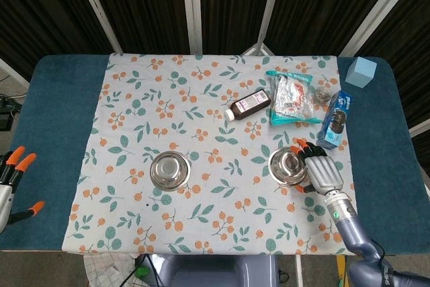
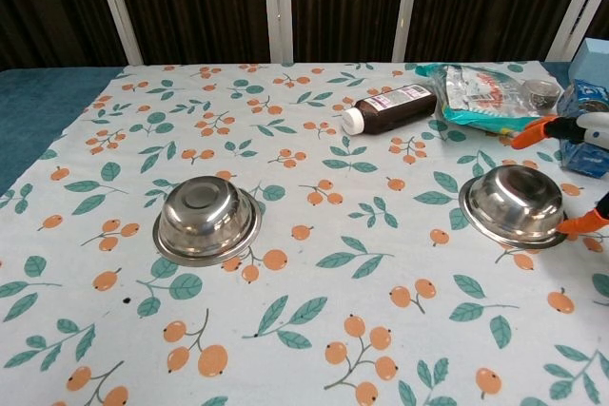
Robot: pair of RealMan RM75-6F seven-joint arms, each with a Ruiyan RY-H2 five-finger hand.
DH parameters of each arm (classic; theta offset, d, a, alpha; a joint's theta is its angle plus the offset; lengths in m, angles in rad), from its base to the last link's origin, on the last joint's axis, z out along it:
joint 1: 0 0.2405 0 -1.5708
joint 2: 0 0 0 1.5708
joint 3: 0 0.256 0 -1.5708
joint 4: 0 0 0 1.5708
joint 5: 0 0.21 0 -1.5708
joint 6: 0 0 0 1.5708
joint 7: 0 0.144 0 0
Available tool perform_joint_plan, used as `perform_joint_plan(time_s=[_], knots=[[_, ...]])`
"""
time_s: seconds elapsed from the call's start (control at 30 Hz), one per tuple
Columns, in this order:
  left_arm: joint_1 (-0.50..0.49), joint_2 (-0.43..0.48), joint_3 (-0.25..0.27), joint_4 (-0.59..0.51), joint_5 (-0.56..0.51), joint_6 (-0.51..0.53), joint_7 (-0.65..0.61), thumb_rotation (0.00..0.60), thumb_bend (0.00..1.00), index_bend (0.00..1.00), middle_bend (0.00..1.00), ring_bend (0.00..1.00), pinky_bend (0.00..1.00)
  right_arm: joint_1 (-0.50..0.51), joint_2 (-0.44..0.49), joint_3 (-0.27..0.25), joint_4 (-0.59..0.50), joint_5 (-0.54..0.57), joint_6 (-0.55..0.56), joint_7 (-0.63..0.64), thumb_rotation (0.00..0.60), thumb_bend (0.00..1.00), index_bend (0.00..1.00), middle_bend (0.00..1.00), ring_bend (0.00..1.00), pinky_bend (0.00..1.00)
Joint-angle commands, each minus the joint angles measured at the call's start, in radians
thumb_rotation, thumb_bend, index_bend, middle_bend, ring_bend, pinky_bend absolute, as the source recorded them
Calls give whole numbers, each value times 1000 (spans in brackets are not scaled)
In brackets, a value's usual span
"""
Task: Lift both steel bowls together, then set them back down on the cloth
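Two upturned steel bowls rest on the flowered cloth. The left bowl sits alone, with no hand near it. The right bowl has my right hand right beside its right rim, fingers spread and orange tips reaching over the edge; nothing is gripped. In the chest view only part of the hand shows at the right edge. My left hand hovers open at the far left edge of the table, off the cloth.
Behind the right bowl lie a brown bottle, a teal snack bag, a small glass jar and a blue biscuit pack. A light blue block stands at the back right corner.
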Motion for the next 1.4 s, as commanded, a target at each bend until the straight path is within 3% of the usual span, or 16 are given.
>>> perform_joint_plan(time_s=[0.03,0.37,0.53,0.87,1.0,1.13,1.4], knots=[[1,1,-2,0,-4,1,-1,600,97,140,0,0,63,30,-31,15,18,52,-27,-31,600,104,152,38,77,120],[2,-3,-5,-3,-11,-1,13,600,97,140,0,0,63,82,-72,5,57,142,-84,-81,600,102,150,36,80,120],[2,-6,-8,-4,-17,-1,21,600,97,140,0,0,63,100,-85,4,79,167,-91,-91,600,102,164,39,131,120],[1,-16,-13,-6,-22,-1,41,600,97,140,0,0,63,116,-91,-2,93,168,-83,-74,600,103,278,201,320,143],[-8,-24,-8,1,3,-4,56,600,98,138,2,1,128,116,-92,-7,97,154,-69,-68,600,102,291,229,338,163],[-27,-35,6,-6,30,-37,83,600,98,138,9,23,204,119,-93,-14,98,146,-74,-53,600,102,291,229,358,196],[-114,-43,-8,-89,41,-164,185,600,94,138,29,27,209,118,-76,-17,82,126,-60,-25,600,102,291,229,373,197]])
